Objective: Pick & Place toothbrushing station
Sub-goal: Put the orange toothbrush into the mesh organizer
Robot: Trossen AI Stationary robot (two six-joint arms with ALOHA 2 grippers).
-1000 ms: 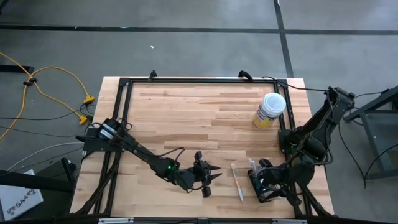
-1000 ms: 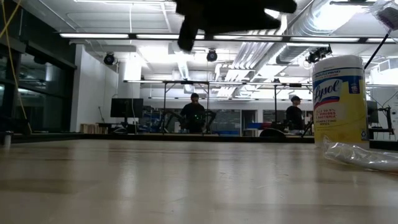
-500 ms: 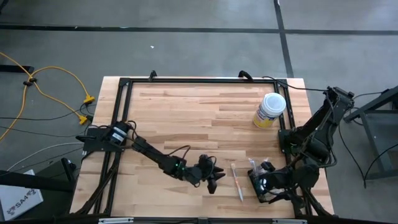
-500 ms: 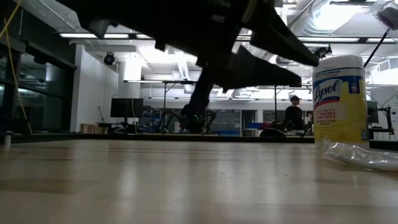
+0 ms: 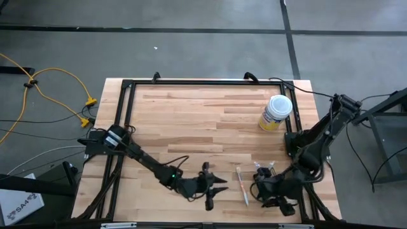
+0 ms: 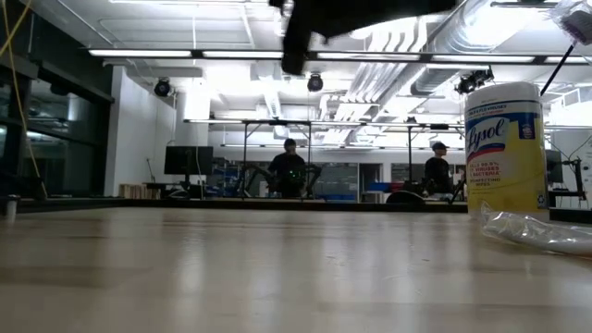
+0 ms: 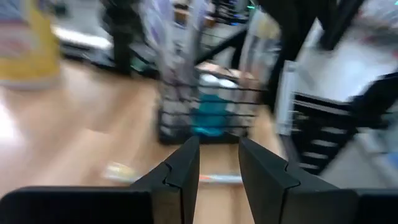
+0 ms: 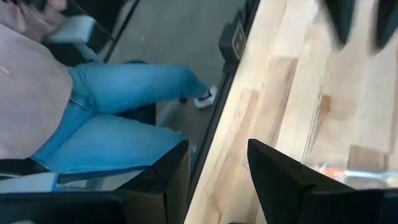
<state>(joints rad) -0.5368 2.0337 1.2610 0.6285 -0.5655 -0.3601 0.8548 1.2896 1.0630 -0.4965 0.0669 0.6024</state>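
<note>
Left end effector point(image 5: 215, 188) at worktop's point(image 5: 191, 121) 6 o'clock edge: fingers parted, empty, pointing toward toothbrush point(image 5: 242, 186). Next right, toothbrushing station point(image 7: 208, 109) at 5 o'clock corner: in your high view right arm hides it almost wholly; left wrist view shows it blurred, contents unreadable. Right end effector point(image 8: 217, 168) above it, fingers apart, nothing between. Yellow canister point(image 5: 276, 112) at 2 o'clock.

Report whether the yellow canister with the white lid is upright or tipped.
Upright: the yellow canister stands on its base, white lid facing up.
</note>
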